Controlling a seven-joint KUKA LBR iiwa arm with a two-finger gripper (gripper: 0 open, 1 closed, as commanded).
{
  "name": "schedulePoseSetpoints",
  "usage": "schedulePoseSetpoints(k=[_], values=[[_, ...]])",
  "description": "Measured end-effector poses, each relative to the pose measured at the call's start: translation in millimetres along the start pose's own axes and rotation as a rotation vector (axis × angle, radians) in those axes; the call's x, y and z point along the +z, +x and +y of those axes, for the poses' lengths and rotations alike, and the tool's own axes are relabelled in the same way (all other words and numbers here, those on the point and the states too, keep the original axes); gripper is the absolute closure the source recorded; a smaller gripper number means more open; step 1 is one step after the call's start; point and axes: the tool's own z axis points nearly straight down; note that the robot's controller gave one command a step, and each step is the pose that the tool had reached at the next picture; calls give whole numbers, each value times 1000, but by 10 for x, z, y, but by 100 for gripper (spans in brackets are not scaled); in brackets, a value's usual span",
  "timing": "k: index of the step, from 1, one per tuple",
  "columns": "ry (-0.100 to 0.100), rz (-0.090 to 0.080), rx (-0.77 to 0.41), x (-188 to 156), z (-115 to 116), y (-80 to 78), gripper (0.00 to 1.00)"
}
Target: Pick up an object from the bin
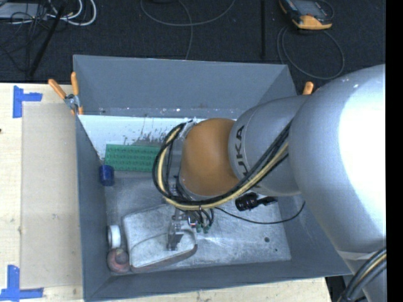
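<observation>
Beneath the fingers [175, 236], open or closed I can't tell, lies a flat rounded grey slab [146, 233], its long axis running leftward

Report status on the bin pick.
Gripper at flat grey pad, lower left of bin. Contact unclear. White cap, brown disc at pad's left edge; nothing blocking.

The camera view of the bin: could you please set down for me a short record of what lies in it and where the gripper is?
container: grey metal bin
gripper: gripper low in the front left part, over the grey pad
under the gripper: flat grey pad, rounded outline, lying flat
contact: cannot tell whether it touches the pad
back left: green block, ridged, against the wall
left side: small blue cylinder
front left corner: white round piece and brown round piece, beside the pad
</observation>
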Motion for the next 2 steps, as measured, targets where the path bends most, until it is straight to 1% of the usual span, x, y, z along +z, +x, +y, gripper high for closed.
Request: schedulePoseSetpoints(k=[1,2], values=[[-2,2,3,-14,-1,2,100],[-5,-6,-160,-1717,-61,-20,100]])
